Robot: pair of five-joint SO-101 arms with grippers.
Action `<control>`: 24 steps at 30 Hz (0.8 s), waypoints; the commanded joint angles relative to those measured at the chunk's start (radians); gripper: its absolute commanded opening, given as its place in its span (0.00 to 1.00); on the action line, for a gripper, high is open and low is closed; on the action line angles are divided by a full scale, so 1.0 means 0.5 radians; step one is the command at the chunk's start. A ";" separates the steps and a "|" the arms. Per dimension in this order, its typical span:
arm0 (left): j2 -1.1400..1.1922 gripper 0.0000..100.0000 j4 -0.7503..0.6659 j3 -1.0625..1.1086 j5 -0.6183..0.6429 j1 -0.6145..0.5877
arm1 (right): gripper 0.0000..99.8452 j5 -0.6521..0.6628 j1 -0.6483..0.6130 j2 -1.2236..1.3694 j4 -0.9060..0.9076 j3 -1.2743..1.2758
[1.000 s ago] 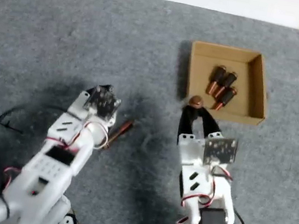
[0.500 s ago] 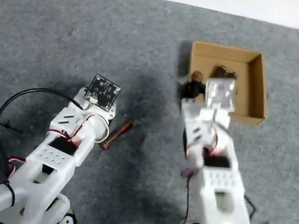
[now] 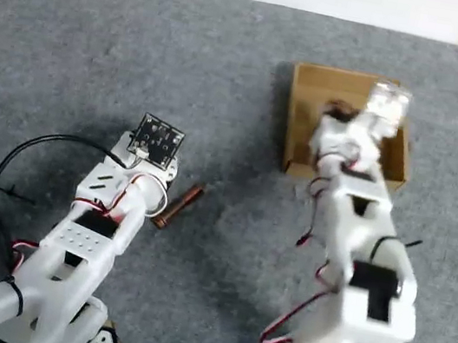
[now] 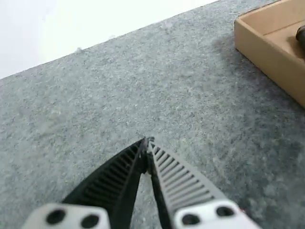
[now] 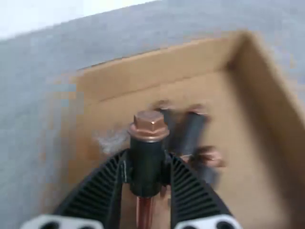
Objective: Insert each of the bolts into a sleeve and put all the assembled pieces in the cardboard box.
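right gripper [image 5: 145,177] clamps assembled piece [image 5: 146,155], long axis upright | cardboard box [image 5: 152,67] directly below, seemingly its middle floor

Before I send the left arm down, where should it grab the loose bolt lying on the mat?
Grip the bolt at mid-shaft, from above, jaws closing across its length. It lies flat and slanted on the mat, so its ends offer no hold, and its near end sits close against the left arm. The left gripper is shut; open it first.
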 commanded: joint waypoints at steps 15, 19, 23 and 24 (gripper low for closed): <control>0.008 0.01 -0.046 -0.100 0.015 -0.017 | 0.04 0.252 -0.011 0.345 -0.063 -0.471; 0.008 0.01 -0.046 -0.100 0.015 -0.017 | 0.17 0.310 -0.041 0.345 -0.063 -0.471; 0.008 0.01 -0.046 -0.100 0.015 -0.017 | 0.23 0.307 -0.063 0.345 -0.063 -0.471; 0.008 0.01 -0.046 -0.100 0.015 -0.017 | 0.23 0.307 -0.063 0.345 -0.063 -0.471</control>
